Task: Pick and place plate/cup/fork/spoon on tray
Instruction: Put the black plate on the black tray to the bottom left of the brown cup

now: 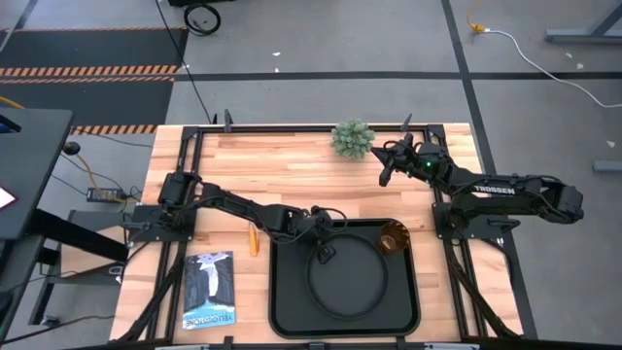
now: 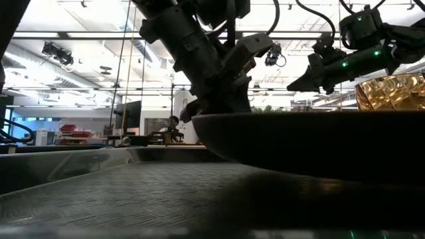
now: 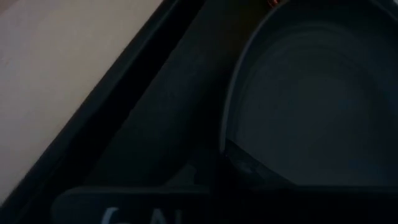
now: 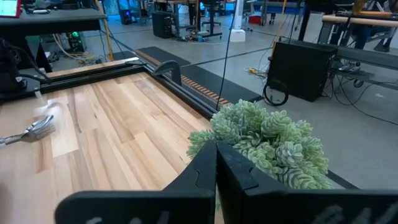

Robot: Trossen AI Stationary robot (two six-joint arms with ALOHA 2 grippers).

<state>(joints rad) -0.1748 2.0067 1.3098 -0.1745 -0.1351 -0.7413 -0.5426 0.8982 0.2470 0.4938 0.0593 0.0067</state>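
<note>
**Sam:** High view first. We see the tray (image 1: 344, 321) on the near part of the desk (image 1: 292, 165). The plate (image 1: 348, 277) lies flat inside it. The cup (image 1: 394, 237) stands in the tray's far right corner. The left end effector (image 1: 322, 250) sits on the plate's far left rim. We cannot tell from up here if it is grasping. An orange handle (image 1: 255, 239) lies on the wood just left of the tray, but we cannot tell if it is the fork or the spoon. A booklet (image 1: 210, 290) lies further left.

**Mia:** And the right end effector (image 1: 386, 171) is up by the little green plant (image 1: 352, 138) at the far edge.

**Sam:** Low view next. We look across the tray floor (image 2: 99, 192). The plate (image 2: 312, 143) fills the right side and the left end effector (image 2: 216, 109) is at its rim. The cup (image 2: 392, 91) peeks up behind.

**Mia:** Left wrist view. We see the plate (image 3: 311, 106) inside the tray (image 3: 161, 118), very close. The fingers are too dark, so we cannot tell if they pinch.

**Sam:** Right wrist view. The right end effector (image 4: 216, 163) is clenched with nothing in it. The plant (image 4: 267, 140) is just past it. Silver tines (image 4: 34, 129) show far off on the desk (image 4: 112, 124).
</note>
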